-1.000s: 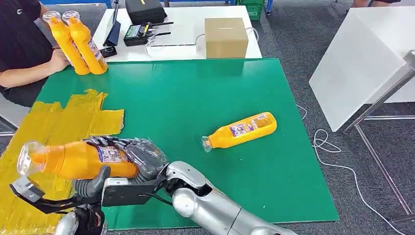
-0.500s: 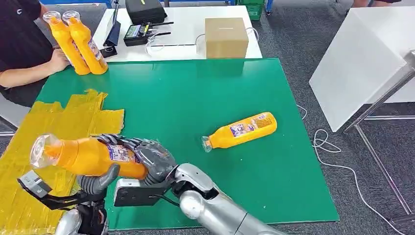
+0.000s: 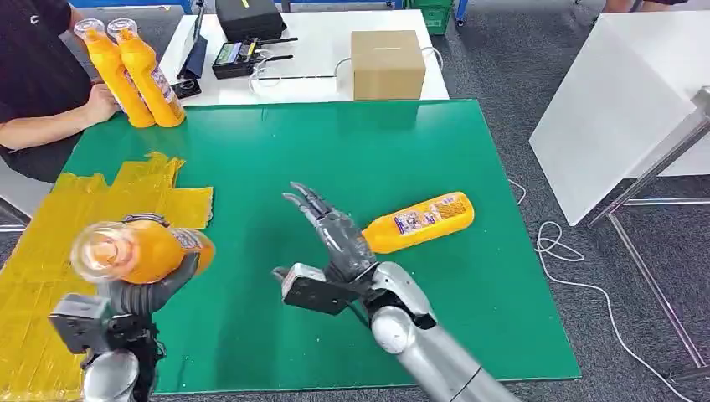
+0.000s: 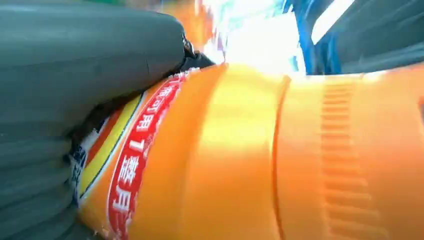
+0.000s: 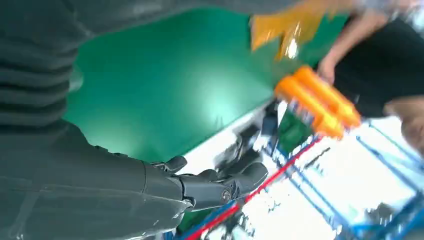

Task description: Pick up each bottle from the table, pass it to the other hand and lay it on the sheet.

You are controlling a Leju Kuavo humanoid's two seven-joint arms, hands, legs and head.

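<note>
While the left hand (image 3: 142,289) clamps the orange bottle (image 3: 138,249) above the yellow sheet (image 3: 50,243) at the near left, the right hand (image 3: 335,234) hovers empty, fingers spread, over the green table (image 3: 335,151) beside a second bottle (image 3: 414,222) lying flat.
</note>
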